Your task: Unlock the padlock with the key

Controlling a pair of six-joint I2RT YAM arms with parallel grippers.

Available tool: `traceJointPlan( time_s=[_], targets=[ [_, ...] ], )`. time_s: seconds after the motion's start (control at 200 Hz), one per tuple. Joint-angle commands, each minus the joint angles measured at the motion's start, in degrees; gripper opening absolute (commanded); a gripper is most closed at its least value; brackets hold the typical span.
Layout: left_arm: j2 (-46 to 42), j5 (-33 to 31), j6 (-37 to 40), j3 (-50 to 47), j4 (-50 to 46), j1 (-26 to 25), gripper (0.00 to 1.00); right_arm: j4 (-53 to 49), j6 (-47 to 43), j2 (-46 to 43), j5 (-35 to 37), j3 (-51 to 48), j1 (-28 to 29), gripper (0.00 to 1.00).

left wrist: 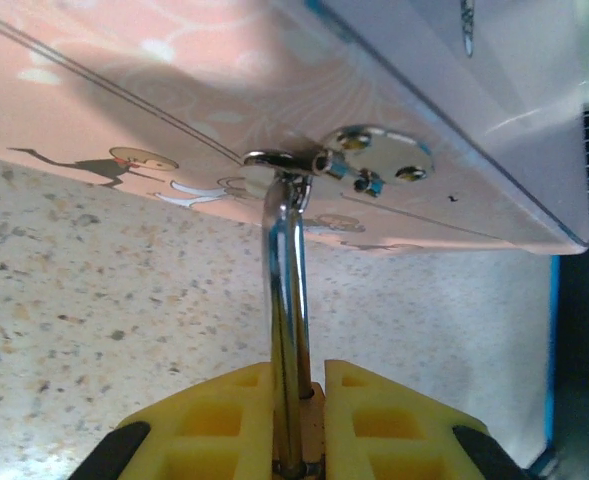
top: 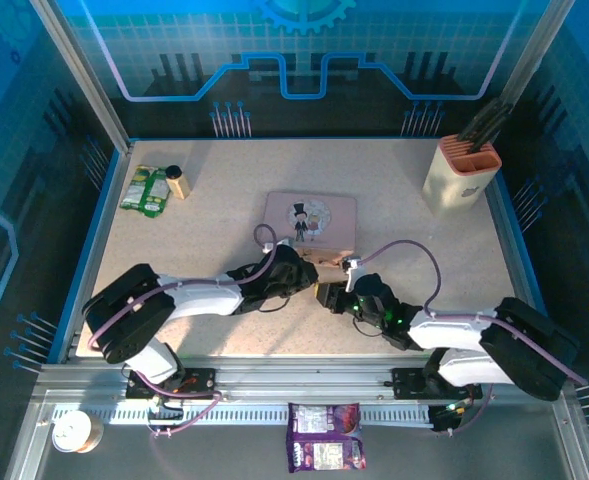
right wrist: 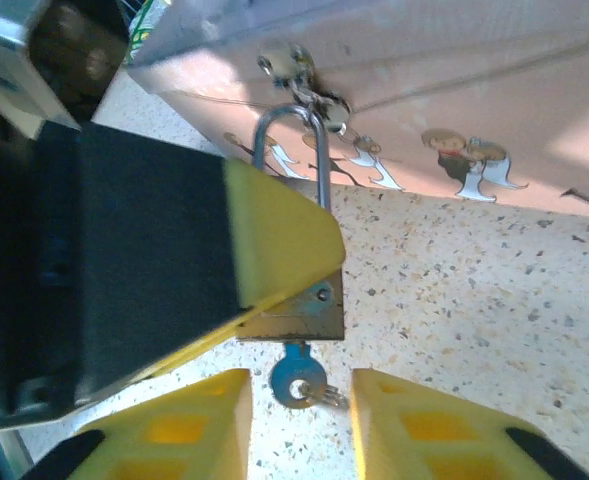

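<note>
Just right of centre in the top view, left claw [top: 304, 283] clamped on the padlock [right wrist: 309, 318], which hangs from the latch [right wrist: 299, 75] of the pink tin [top: 334, 210] on the surface [top: 214, 235], the key [right wrist: 296, 381] in its underside, between the spread fingers of the right claw [top: 331, 296].

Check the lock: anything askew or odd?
Nothing stands out. The padlock is threaded through the hasp of the pink tin, clamped by the left gripper, with the key seated underneath between the right gripper's open fingers.
</note>
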Motion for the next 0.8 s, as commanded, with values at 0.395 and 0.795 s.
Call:
traceJointPlan(
  time_s=[0.395,0.795],
  targets=[
    [1.8,-6.6,14.1,8.2,-19.4,0.1,0.00,-35.9,-2.9,-21.8,-4.4,3.7,-7.5,0.65],
    [7.0,-13.7,15.9,13.7,-30.0,-2.7,0.00,-40.2,0.6,-20.3,-5.5,5.5,-9.4,0.70]
  ],
)
